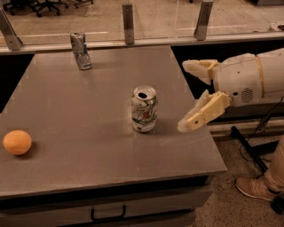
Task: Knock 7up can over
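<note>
table (pixel 80 119): grey, holds everything | gripper (pixel 184 96): fingers spread wide, at table's right edge, near 7up can, not touching | 7up can (pixel 144 109): upright, mid-table | far can (pixel 80 51), orange (pixel 17 142): well apart | risk: a low push may slide the can instead of tipping it; a wide-open pass may straddle it.

Office (wheeled chairs (pixel 44 6) beyond)

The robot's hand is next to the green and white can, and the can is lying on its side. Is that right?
Not quite. The camera view shows the 7up can standing upright, not on its side. The gripper is indeed next to it, open and not touching.
</note>
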